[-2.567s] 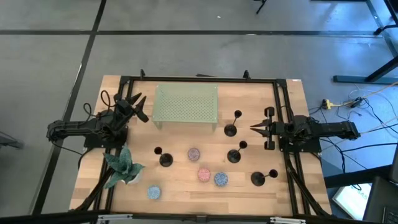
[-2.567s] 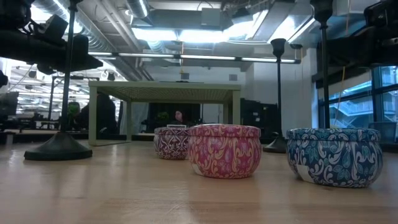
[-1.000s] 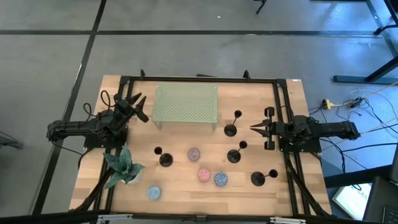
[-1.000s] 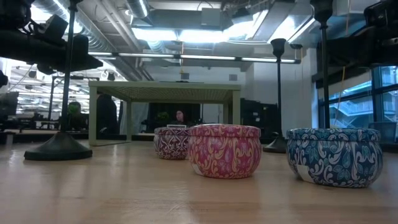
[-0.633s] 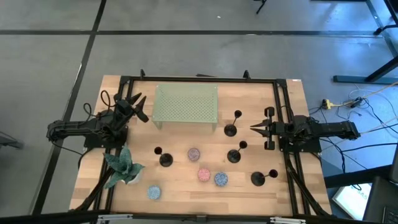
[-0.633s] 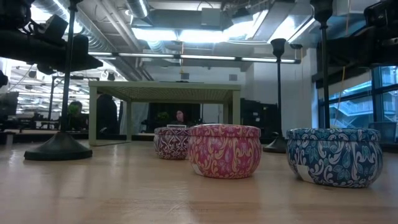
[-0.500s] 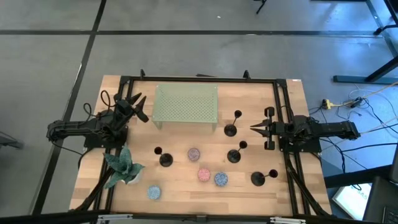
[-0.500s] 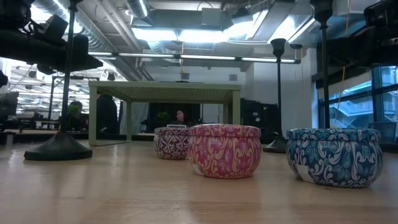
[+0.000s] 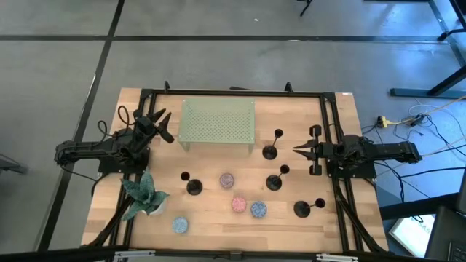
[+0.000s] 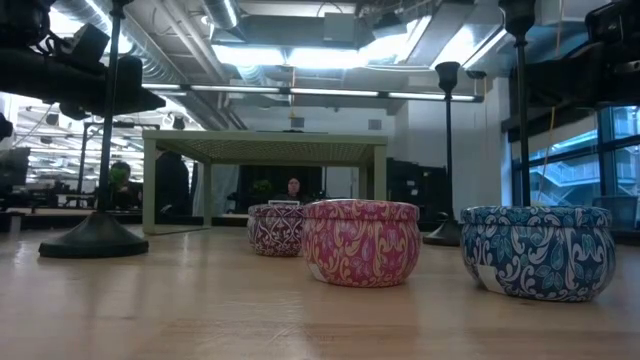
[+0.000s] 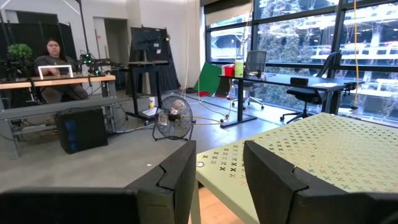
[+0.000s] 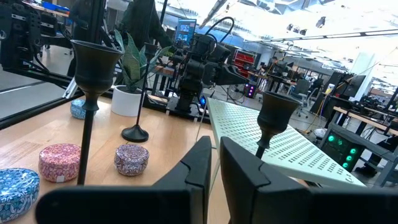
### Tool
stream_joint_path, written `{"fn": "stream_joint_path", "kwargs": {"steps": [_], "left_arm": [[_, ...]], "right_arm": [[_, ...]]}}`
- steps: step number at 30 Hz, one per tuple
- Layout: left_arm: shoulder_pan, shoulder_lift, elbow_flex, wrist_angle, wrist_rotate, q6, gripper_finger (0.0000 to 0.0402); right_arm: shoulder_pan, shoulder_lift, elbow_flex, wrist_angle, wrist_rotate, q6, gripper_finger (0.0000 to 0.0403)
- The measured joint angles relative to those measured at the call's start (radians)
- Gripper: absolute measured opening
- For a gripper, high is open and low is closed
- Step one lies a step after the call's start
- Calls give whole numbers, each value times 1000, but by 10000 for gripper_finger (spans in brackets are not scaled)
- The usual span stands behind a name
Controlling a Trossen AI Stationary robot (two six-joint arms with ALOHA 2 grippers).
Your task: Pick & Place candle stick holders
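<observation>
Several slim black candle stick holders stand upright on their round bases on the wooden table: one (image 9: 270,151) beside the green stand, one (image 9: 274,182) nearer, one (image 9: 301,209) at the near right and one (image 9: 194,187) left of the candles. My left gripper (image 9: 162,124) hovers open at the table's left, level, by the stand's left end (image 11: 219,155). At the table's right, my right gripper (image 9: 298,149) is shut and level (image 12: 216,149), just right of the nearest holder. Neither touches anything.
A pale green perforated stand (image 9: 218,122) sits at the table's far middle. Small round candle tins lie near the front: pink (image 9: 239,204), blue (image 9: 258,209), greyish pink (image 9: 227,179) and another blue (image 9: 180,225). A potted plant (image 9: 145,195) stands at the near left. People sit in the room beyond (image 11: 56,62).
</observation>
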Motion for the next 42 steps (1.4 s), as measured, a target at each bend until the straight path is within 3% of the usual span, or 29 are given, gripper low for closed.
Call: {"fn": "stream_joint_path", "kwargs": {"steps": [42], "left_arm": [[3, 0, 0, 23, 7, 16, 129]], "right_arm": [[0, 0, 0, 0, 0, 0, 39]]}}
